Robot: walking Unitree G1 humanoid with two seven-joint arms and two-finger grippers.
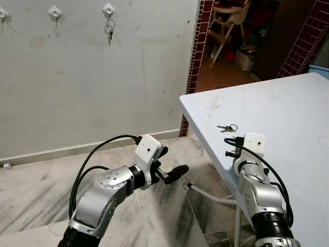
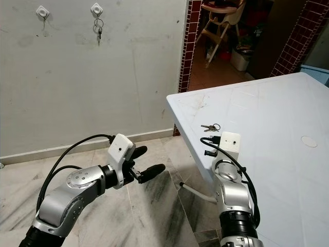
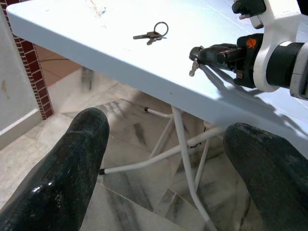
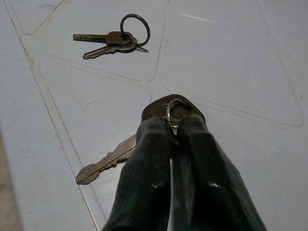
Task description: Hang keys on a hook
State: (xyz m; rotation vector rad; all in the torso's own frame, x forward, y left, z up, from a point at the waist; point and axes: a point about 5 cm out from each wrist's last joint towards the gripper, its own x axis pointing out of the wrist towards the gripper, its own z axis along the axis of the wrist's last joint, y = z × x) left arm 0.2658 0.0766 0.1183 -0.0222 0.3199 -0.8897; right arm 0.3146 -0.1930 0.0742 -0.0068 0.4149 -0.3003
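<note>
Pickup looks done: your right pincer (image 4: 173, 126) is clamped on a key (image 4: 108, 161) just over the worktop (image 1: 288, 103), left pincer (image 3: 166, 159) gaping empty, so next lift and carry toward the free hook (image 1: 54, 12) at eleven o'clock.

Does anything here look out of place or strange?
A second bunch of keys lies loose on the white table, though two wall hooks hang bare. The right hand is shut on a key. Nothing looks damaged.
</note>
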